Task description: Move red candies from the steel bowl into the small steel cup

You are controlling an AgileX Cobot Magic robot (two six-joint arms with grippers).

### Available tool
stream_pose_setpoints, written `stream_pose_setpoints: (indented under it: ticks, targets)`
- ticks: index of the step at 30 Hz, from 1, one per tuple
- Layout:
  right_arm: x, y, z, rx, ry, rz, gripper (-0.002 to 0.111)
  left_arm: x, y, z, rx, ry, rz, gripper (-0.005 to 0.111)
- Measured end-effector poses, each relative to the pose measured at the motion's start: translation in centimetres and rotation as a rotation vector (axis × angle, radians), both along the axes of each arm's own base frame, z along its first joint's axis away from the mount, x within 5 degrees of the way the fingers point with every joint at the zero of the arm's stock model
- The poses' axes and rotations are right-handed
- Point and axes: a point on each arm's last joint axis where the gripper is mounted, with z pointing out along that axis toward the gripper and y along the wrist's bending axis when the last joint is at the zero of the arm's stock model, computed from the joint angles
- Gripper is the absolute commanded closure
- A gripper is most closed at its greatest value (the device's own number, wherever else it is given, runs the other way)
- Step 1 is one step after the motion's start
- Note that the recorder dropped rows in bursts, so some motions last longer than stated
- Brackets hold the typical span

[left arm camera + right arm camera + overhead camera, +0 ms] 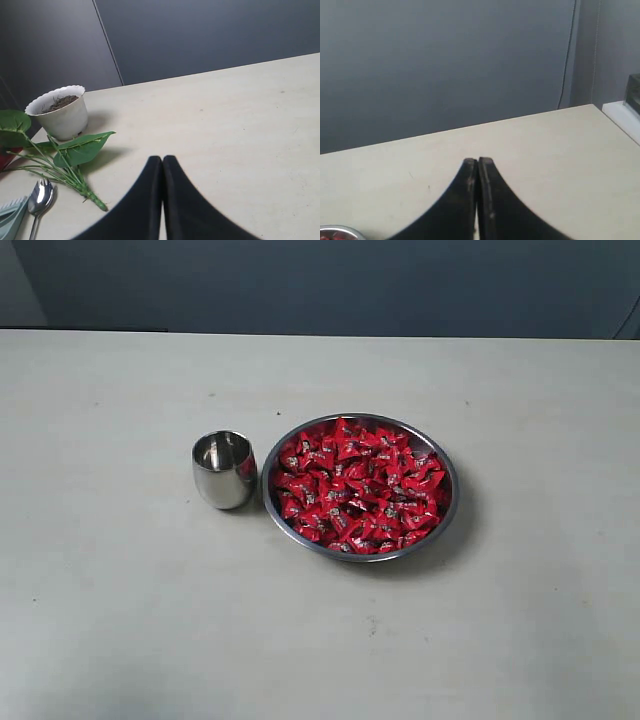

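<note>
- Currently the small steel cup stands upright just left of centre in the exterior view, on the pale bench. Its mouth faces up and it looks empty.
- Just right of it, at the centre of that view, sits the steel bowl. Their sides are very close, though I cannot tell whether they touch.
- Inside the bowl the red candies lie in a loose heap that fills it nearly rim to rim.
- Judging by their look, the candies are light, and their crinkled wrappers are slick and give under pressure.
- A neighbour may shift or ride along when one is lifted.
- The best hold is probably a pinch across the body of a candy on top of the heap, away from the rim.
- The cup is narrow and likely light, so a knock could tip it.
- On the left side, the left end effector has its fingers pressed together on nothing.
- Its camera shows bare bench, a white pot of soil, a leafy sprig and a spoon.
- With no cup or bowl in that view, I judge it well apart from both.
- Further right, the right end effector is likewise closed and empty.
- A sliver of the bowl's rim with some red shows at the very edge of its view, so the candies are near but not under its tips.
- Neither arm appears in the exterior view.
</note>
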Motion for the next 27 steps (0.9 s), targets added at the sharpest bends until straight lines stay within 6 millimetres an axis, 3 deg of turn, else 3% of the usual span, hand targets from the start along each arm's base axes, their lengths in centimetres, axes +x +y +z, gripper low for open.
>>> stream_pose_setpoints:
  ticks: [7, 27]
  targets:
    - [0.6, 0.0, -0.5, 0.036, 0.022, -0.011, 0.108, 0.0, 0.0, 0.0, 0.000, 0.000, 0.000, 0.106]
    - [3.6, 0.1, -4.7, 0.035, 0.272, -0.010, 0.108, 0.0, 0.0, 0.0, 0.000, 0.000, 0.000, 0.106]
